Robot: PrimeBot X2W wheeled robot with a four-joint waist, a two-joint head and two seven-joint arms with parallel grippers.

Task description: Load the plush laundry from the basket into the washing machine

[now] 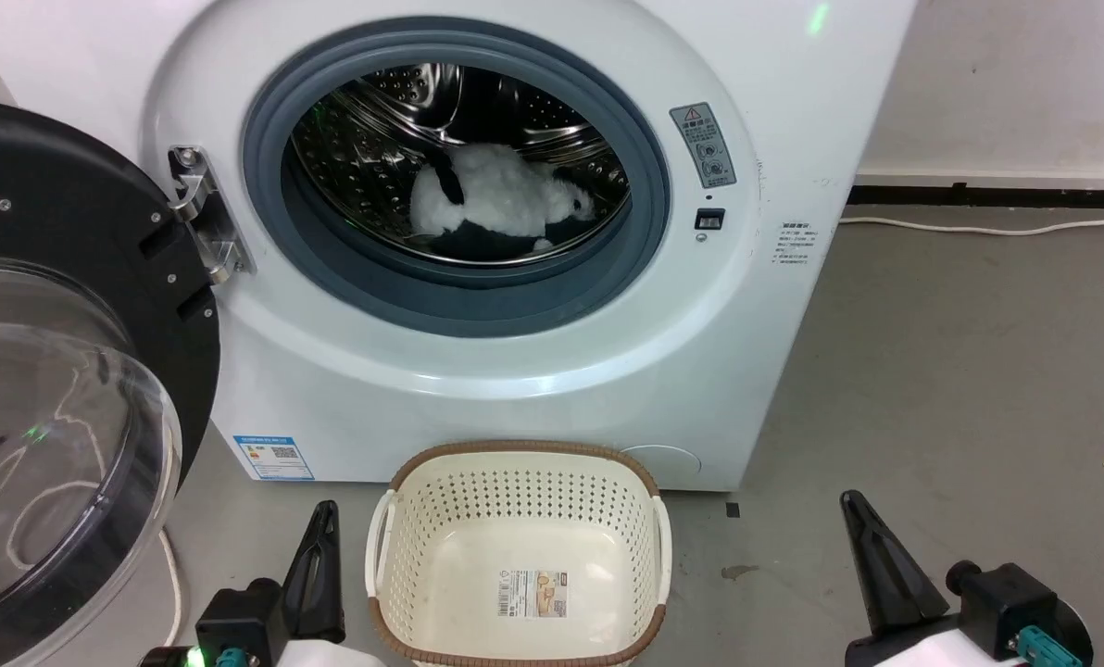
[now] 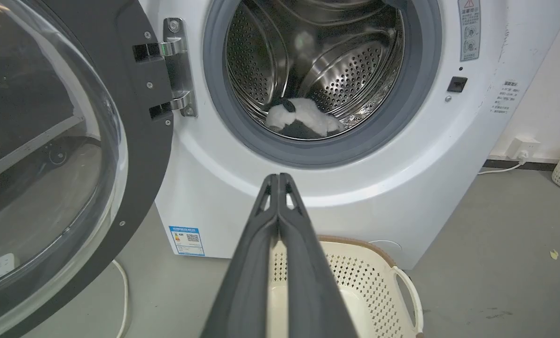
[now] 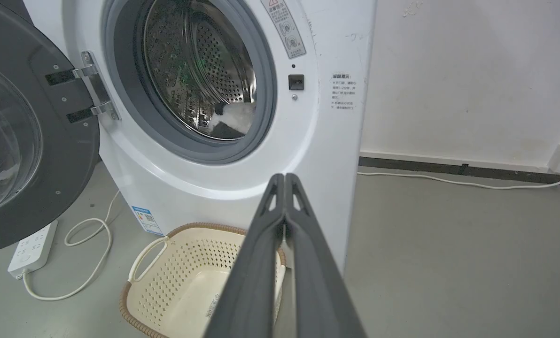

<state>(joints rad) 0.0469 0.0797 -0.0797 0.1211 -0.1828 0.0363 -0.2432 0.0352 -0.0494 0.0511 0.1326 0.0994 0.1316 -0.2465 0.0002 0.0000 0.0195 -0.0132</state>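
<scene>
Two grippers sit low at the near edge of the head view, one on each side of the basket.

Left gripper [image 1: 327, 509]: both dark fingers pressed together along their length, nothing between them. Right gripper [image 1: 851, 500]: likewise closed on nothing. Neither touches the basket. Judged: they are parked clear so that the way to the machine is unobstructed.

Basket [image 1: 515, 448]: upright on the grey floor [image 1: 932, 371], just in front of the washing machine [image 1: 515, 361] and below its opening, a placement that would keep any lift short and straight. It holds only its label sticker [image 1: 533, 593].

Door [image 1: 52, 185]: swung wide to the left on its hinge, leaving the opening free.

Farther in, the stuffed toy [image 1: 496, 199] lies on the lower curve of the steel drum [image 1: 376, 139]. It is behind the grey gasket [image 1: 645, 213], and no part hangs over the lip. Its white body faces up and the black parts are tucked beside and beneath.

Judgement: loading appears complete. A later door closure would meet no trapped fabric, since the toy rests well inside.
</scene>
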